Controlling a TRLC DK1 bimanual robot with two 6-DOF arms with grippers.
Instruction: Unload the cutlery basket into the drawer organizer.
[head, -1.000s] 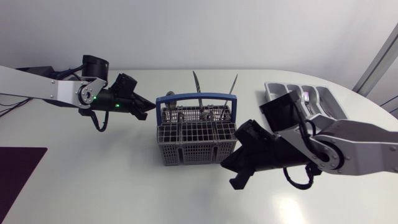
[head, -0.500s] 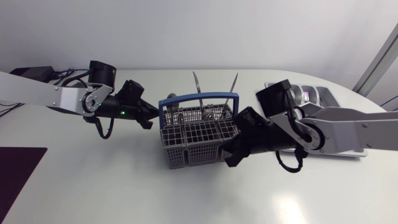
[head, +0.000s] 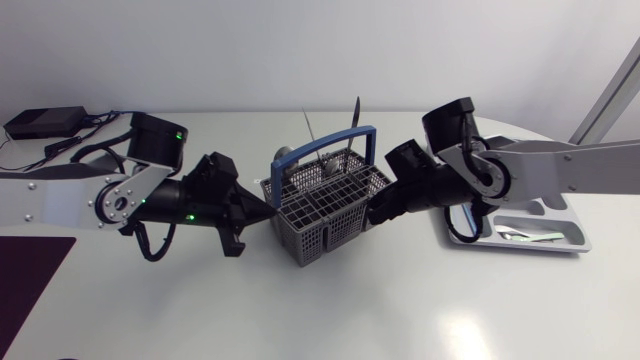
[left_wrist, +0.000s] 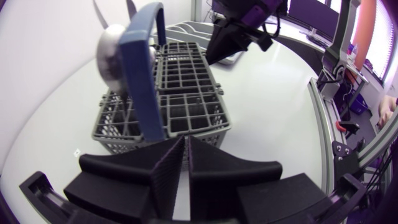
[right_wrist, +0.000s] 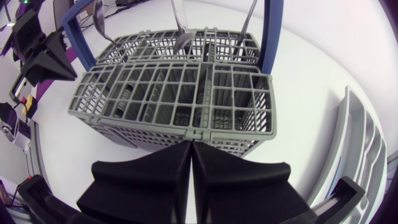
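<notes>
The grey cutlery basket (head: 325, 208) with a blue handle (head: 330, 150) stands mid-table, turned askew. Two spoons (head: 285, 156) and two thin utensils (head: 352, 112) stand upright in its far compartments. My left gripper (head: 262, 212) is shut, its tips at the basket's left corner; in the left wrist view the basket (left_wrist: 186, 93) sits just ahead of the gripper (left_wrist: 186, 142). My right gripper (head: 378, 212) is shut, tips against the basket's right side, and the basket (right_wrist: 180, 99) lies directly ahead of it (right_wrist: 191, 146). The white drawer organizer (head: 555, 240) lies at the right and holds some cutlery.
A black box (head: 40, 122) with cables sits at the back left. A dark purple mat (head: 25, 280) lies at the table's left edge. The table in front of the basket is bare white surface (head: 330, 310).
Both arms have closed in on the basket from either side. The basket has turned askew and shifted a little. The right arm has swung in toward the basket and now reaches over the far part of the organizer.
</notes>
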